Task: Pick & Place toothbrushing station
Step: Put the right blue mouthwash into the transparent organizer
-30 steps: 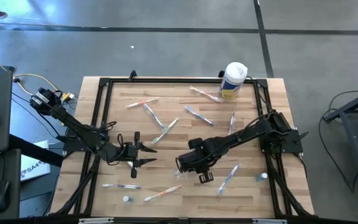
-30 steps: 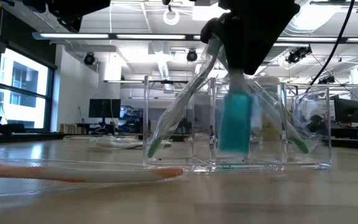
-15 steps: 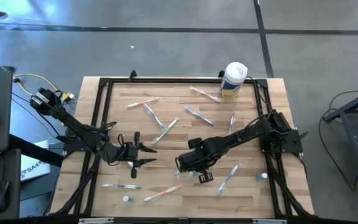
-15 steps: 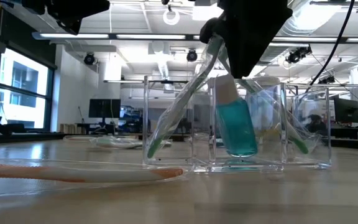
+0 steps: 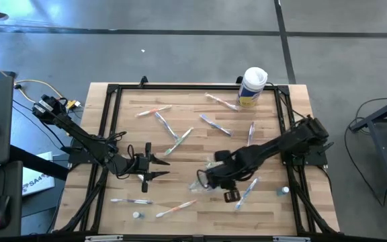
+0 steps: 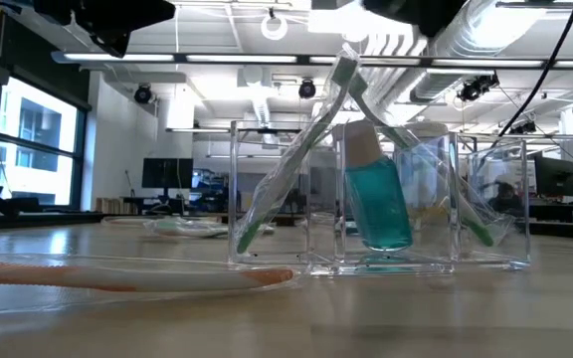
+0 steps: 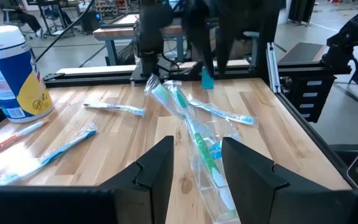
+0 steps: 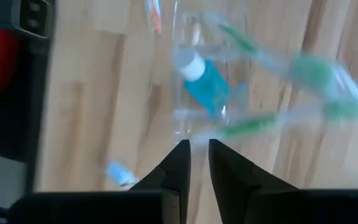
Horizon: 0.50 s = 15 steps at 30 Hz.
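Here, my right pincer (image 5: 228, 189) hangs above the wooden table (image 5: 274, 208), fingers drawn to a narrow gap and gripping nothing. Just beside and below it stands the toothbrushing station (image 6: 378, 199), a clear compartmented holder near the table's middle, toward the front edge. Seen from table height, 1 green-bristled toothbrush (image 6: 291, 169) leans in the holder's left compartment, a teal bottle with a white cap (image 6: 374, 199) stands tilted in the middle compartment, and another green-tipped brush (image 6: 466, 214) slants in the compartment beside it. My right wrist camera looks down past its 2 dark fingers (image 8: 178, 163) at the same holder, apart from the fingertips.

My left pincer (image 5: 154, 167) waits over the table's left half, well apart from the station, its fingers half spread and holding nothing; a wrapped green toothbrush (image 7: 199, 146) lies on the wood beyond them. More wrapped toothbrushes (image 5: 163, 125) lie scattered across the table, and a white canister with a yellow label (image 5: 252, 87) stands at the far edge.
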Each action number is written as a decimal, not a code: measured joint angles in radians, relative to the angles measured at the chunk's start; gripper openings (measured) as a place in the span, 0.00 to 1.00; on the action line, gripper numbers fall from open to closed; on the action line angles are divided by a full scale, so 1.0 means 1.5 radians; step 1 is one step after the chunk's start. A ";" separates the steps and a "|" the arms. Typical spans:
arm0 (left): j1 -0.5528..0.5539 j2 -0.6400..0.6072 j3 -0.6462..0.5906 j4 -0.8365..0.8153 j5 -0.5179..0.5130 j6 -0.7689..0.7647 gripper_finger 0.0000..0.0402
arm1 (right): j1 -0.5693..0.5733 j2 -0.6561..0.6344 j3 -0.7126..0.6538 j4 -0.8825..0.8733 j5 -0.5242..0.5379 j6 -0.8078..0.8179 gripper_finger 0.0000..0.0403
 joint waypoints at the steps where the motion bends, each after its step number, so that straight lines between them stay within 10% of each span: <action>1: 0.000 0.000 0.000 0.000 0.001 -0.003 0.34 | 0.004 -0.011 0.000 -0.014 -0.009 0.027 0.12; 15: 0.000 0.000 0.000 -0.016 0.005 -0.029 0.34 | 0.065 -0.095 0.000 -0.274 0.146 0.396 0.12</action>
